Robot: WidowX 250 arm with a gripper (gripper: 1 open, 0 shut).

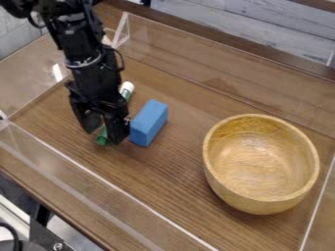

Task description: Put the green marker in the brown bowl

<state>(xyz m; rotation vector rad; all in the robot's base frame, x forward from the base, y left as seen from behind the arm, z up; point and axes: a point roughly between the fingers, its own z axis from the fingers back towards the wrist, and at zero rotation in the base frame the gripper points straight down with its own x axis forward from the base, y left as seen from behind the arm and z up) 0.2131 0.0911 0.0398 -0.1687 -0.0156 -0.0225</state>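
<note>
Reaching down over the green marker [102, 134], the gripper [106, 125] has its jaws spread wide to either side of it and nothing lifted yet, so the task looks barely begun. The marker lies on the bench [170, 167] just left of the blue block [148, 122], well apart from the empty brown bowl [262, 162]; only its green end and white end show past the jaws, so whether they touch it is unclear

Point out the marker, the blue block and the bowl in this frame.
marker [101, 139], camera view, on its green cap end showing below the gripper.
blue block [147, 122], camera view, on its top face.
bowl [217, 182], camera view, on the near left rim.
</note>
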